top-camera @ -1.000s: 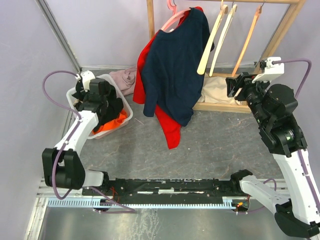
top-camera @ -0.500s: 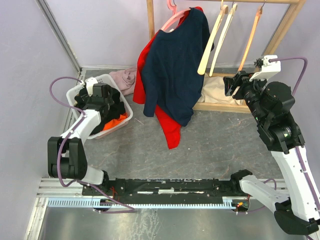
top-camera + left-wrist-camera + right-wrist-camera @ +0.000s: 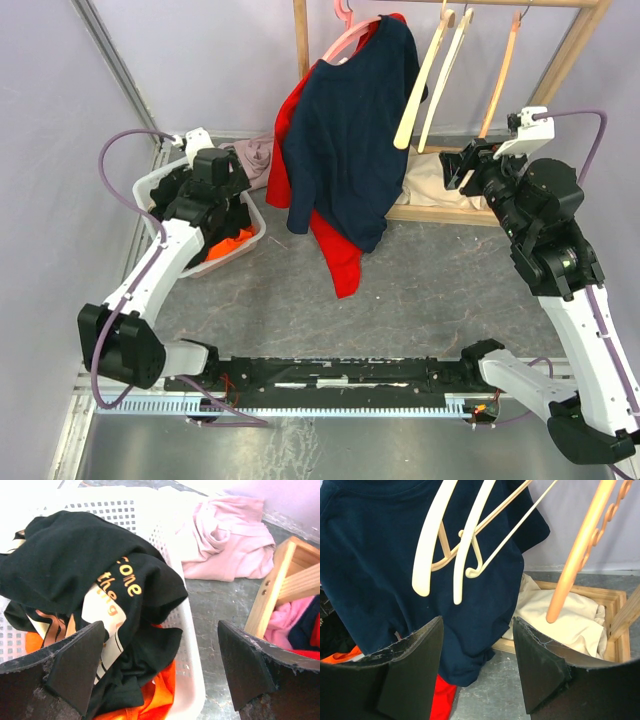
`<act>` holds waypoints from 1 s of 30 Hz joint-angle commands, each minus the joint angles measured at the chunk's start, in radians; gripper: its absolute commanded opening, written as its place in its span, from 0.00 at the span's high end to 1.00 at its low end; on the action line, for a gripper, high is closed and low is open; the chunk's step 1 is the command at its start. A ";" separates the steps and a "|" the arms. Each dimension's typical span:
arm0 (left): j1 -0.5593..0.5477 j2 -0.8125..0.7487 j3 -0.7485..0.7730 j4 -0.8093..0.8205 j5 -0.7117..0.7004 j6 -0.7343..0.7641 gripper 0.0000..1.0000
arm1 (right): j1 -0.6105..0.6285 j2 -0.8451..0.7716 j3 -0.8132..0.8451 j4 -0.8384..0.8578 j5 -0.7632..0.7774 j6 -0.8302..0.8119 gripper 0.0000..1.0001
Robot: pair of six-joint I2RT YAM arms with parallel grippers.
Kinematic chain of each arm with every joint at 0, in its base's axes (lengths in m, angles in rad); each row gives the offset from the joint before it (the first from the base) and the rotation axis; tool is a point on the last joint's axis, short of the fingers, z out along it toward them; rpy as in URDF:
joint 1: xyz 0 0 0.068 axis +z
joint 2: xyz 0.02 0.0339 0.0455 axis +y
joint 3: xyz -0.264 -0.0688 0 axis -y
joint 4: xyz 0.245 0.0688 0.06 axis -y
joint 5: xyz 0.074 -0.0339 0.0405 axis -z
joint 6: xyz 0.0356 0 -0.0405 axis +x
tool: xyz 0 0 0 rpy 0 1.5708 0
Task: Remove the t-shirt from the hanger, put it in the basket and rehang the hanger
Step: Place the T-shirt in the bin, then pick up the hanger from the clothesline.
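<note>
Your left gripper (image 3: pixel 161 630) hangs over the white laundry basket (image 3: pixel 190 645) at the left of the floor. Its jaws are spread wide and it holds nothing. Directly below it in the basket lies a crumpled black t-shirt (image 3: pixel 75 560) with orange lettering, and under that an orange garment (image 3: pixel 160 695). A pink garment (image 3: pixel 225 535) lies bunched on the floor just beyond the basket, beside the foot of the wooden rack (image 3: pixel 300 40).

Your right gripper (image 3: pixel 477 625) is raised at the right side of the rack and faces left along it. Its jaws are parted and grip nothing.

The navy t-shirt (image 3: pixel 345 130) you are after is on the pink hanger (image 3: pixel 345 35) at the left end of the rack rail, draped askew so that it slopes down to the left. A red garment (image 3: pixel 340 255) hangs behind it, showing along its left edge and trailing below its hem. Neither gripper touches the shirt.

Between your right gripper and the shirt, two cream hangers (image 3: pixel 432 545) dangle tilted, overlapping the navy fabric in the right wrist view. An orange-toned wooden hanger (image 3: pixel 575 560) hangs further right. A cream cloth (image 3: pixel 565 615) lies in the rack's base frame beneath them.
</note>
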 commanded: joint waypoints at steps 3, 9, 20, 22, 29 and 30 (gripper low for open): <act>-0.050 -0.054 0.077 -0.081 -0.057 0.030 0.01 | -0.004 -0.006 0.002 0.056 -0.032 0.013 0.35; -0.126 -0.129 0.110 -0.064 -0.067 0.055 0.01 | -0.004 0.018 0.028 0.076 -0.070 0.028 0.35; -0.286 -0.251 0.109 0.081 0.068 0.102 0.01 | -0.002 0.047 0.117 0.165 -0.147 0.067 0.36; -0.305 -0.266 0.102 0.113 0.093 0.109 0.01 | -0.003 0.054 0.132 0.179 -0.162 0.071 0.37; -0.360 -0.285 0.103 0.188 0.166 0.134 0.00 | -0.002 0.119 0.217 0.235 -0.255 0.108 0.40; -0.367 -0.285 0.104 0.196 0.175 0.134 0.00 | -0.001 0.134 0.229 0.248 -0.270 0.121 0.40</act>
